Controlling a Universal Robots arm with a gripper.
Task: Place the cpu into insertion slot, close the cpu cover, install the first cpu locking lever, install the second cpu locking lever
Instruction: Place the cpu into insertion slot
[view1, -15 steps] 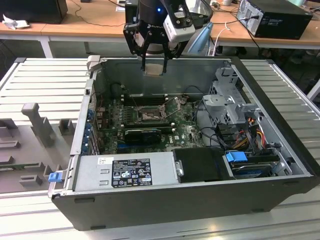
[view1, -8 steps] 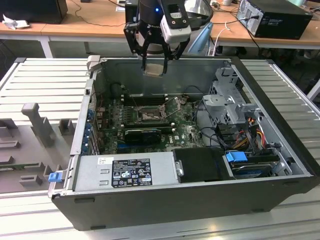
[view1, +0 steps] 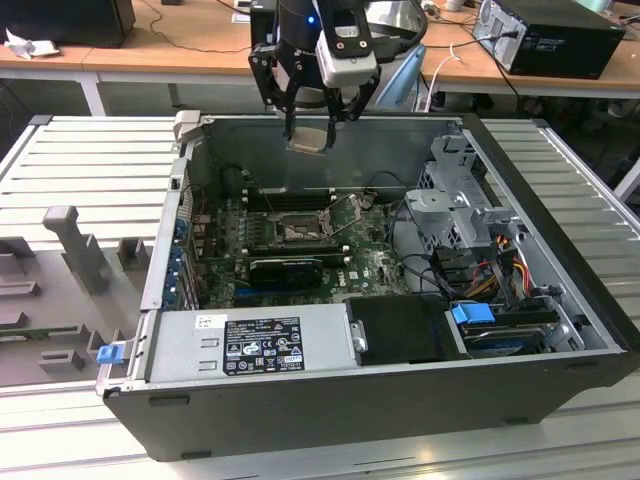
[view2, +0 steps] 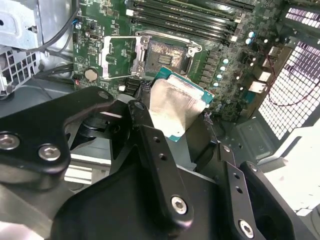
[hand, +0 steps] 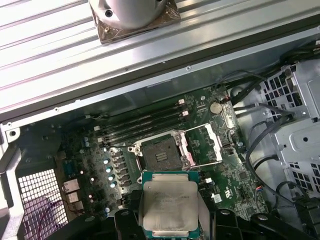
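1. The gripper (view1: 312, 128) hangs above the motherboard of an open computer case (view1: 330, 410), which lies on its side on a ribbed metal table (view1: 90, 160).
2. Its black fingers (view2: 150, 135) are clamped on the cpu (view1: 308, 138), one on each side. The chip is held flat with its pale metal lid facing upward.
3. In both wrist views the cpu (hand: 169, 207) sits in the air, well clear of the green motherboard (view1: 375, 262) and touching nothing but the fingers.
4. The insertion slot (hand: 160, 152) lies bare on the board with its contact field exposed. In the exterior view it (view1: 298, 232) sits near the middle of the board, down inside the case and roughly straight below the gripper.
5. The cpu cover (hand: 207, 145) is swung open and lies back beside the socket, on the side away from the rear grille.
6. The long black memory slots (hand: 142, 122) run along the socket's far edge.
7. A silver power supply (view1: 250, 345) fills the near corner, and a drive cage (view1: 455, 195) stands on the exterior view's right.
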